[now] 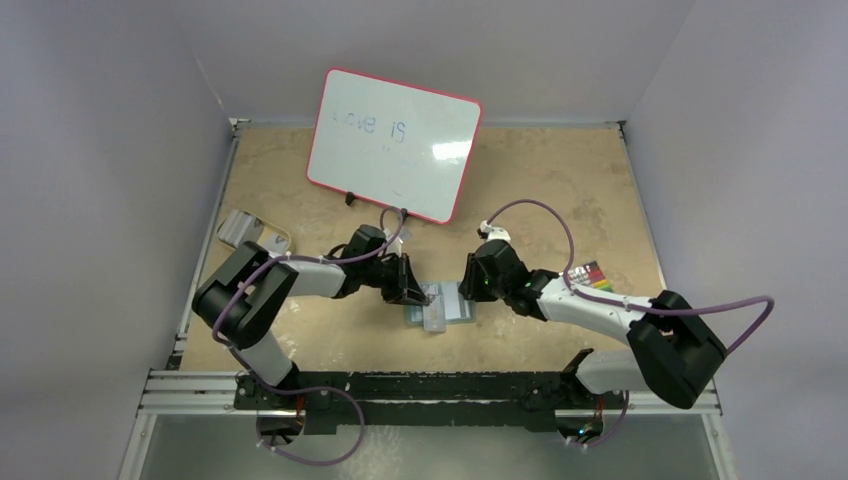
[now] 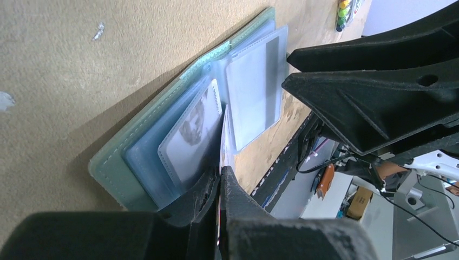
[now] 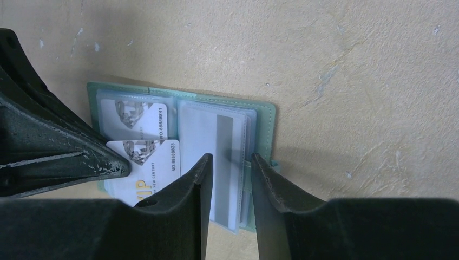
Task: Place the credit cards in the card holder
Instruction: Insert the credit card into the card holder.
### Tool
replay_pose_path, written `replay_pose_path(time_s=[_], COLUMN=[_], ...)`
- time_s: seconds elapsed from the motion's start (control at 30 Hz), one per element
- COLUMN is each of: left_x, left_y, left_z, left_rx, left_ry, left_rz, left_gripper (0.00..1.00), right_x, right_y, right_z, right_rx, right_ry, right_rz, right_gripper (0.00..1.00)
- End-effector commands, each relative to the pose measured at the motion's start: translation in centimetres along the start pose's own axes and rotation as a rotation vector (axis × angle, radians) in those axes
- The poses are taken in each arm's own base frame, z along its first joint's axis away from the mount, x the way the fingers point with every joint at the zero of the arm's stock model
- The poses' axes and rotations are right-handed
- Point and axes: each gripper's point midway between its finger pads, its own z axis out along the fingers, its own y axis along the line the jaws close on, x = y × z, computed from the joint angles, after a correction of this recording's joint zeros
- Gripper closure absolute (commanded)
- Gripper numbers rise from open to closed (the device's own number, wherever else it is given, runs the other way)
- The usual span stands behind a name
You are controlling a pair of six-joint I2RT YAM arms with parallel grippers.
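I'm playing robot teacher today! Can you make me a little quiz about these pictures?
1. True or false: the card holder lies shut.
2. Which one pinches a credit card? A) the left end effector B) the right end effector
3. Name the pink-rimmed thing standing beyond the card holder.
Key: 1 false, it lies open. 2 A; the right end effector is open. 3 the whiteboard.
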Motion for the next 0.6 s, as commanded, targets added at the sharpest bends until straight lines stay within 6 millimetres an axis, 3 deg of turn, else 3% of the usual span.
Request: replay_pose_path(time_s=[0.0,0.23,0.47,0.57], left_x=[-1.8,-2.0,-2.7,-2.9], left_y=[-0.9,-0.8,-4.8,-5.2], left_z=[0.5,0.5,-1.0,-1.2], left_rx=[0.011,0.004,0.105,0.103], left_ry=[-0.048,-0.057,-0.094,-0.094], left_rz=[0.072,0.080,0.109,0.112], left_gripper=[1.00,1.00,1.00,1.00], right_x=[-0.3,0.5,0.7,0.7], right_y=[0.4,0.2,-0.1,0.0], right_z=[0.2,0.5,0.6,0.6], right_rx=[-0.023,-0.027,-0.016,-0.018], right_ry=[-0.016,0.006,0.008,0.007], right_rz=[0.009,0.016,0.016,0.020], right_gripper=[0.66,0.70,0.75,0.76])
